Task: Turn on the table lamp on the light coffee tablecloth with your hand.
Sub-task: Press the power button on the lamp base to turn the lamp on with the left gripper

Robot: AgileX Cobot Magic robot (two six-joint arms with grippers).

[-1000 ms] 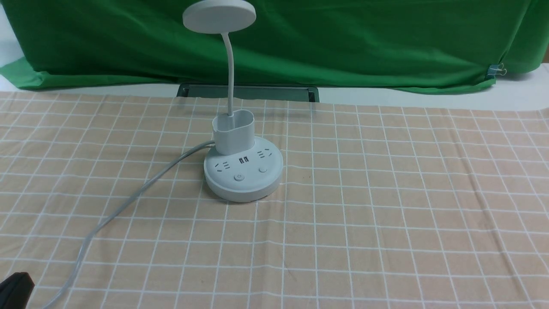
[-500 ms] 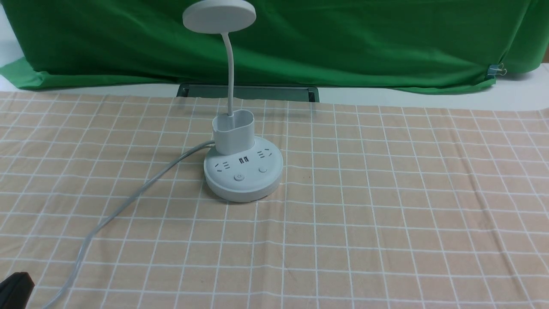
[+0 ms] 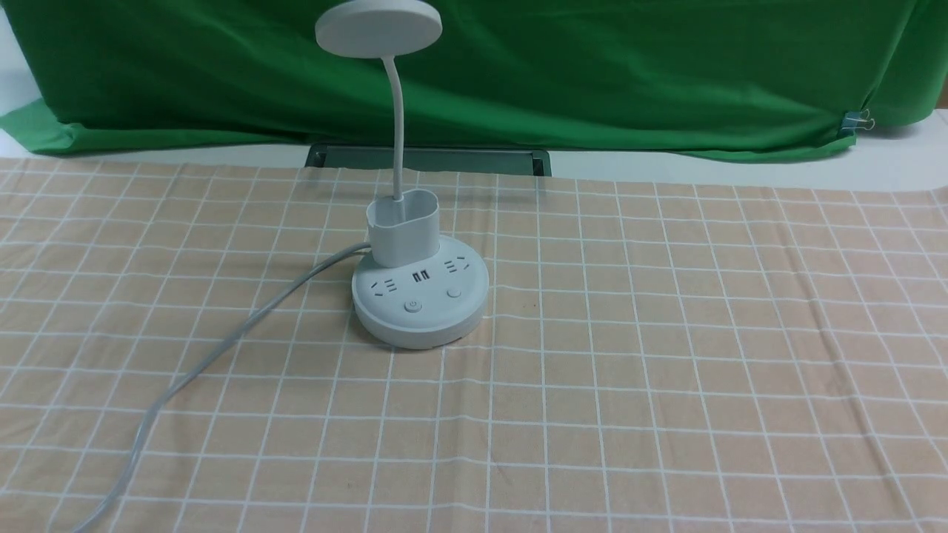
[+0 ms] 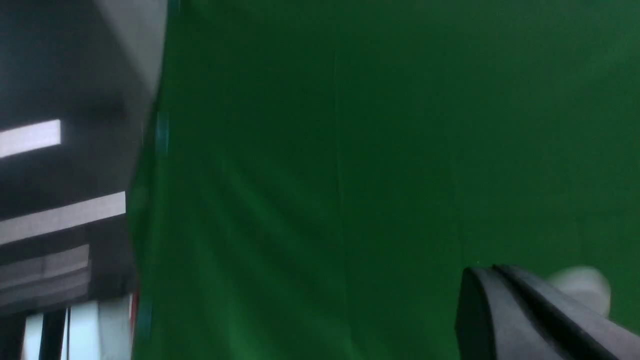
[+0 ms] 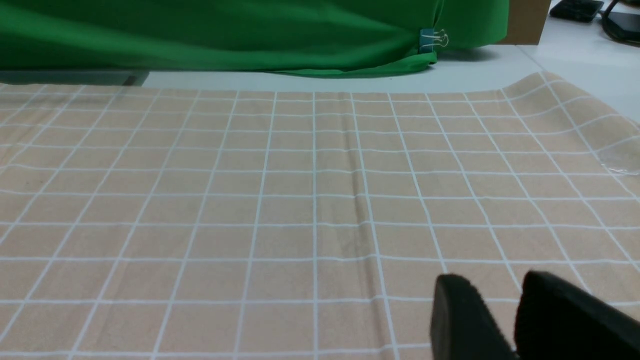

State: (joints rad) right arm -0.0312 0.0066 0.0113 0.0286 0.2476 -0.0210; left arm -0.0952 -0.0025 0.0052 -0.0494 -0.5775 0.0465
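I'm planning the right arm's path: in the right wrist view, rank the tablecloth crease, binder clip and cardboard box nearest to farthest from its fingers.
1. Tablecloth crease, just ahead of the right fingers.
2. Binder clip, far side, on the green cloth hem.
3. Cardboard box, behind the green cloth.

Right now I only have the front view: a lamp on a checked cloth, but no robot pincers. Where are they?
Observer: The right pincer hangs low over the light coffee tablecloth, its fingers slightly apart.
Operator: And the other one?
Observer: The left pincer points up at the green backdrop. Its fingers look pressed together, though the picture is blurred.
Operator: Is either one holding anything?
Observer: No, both are empty.
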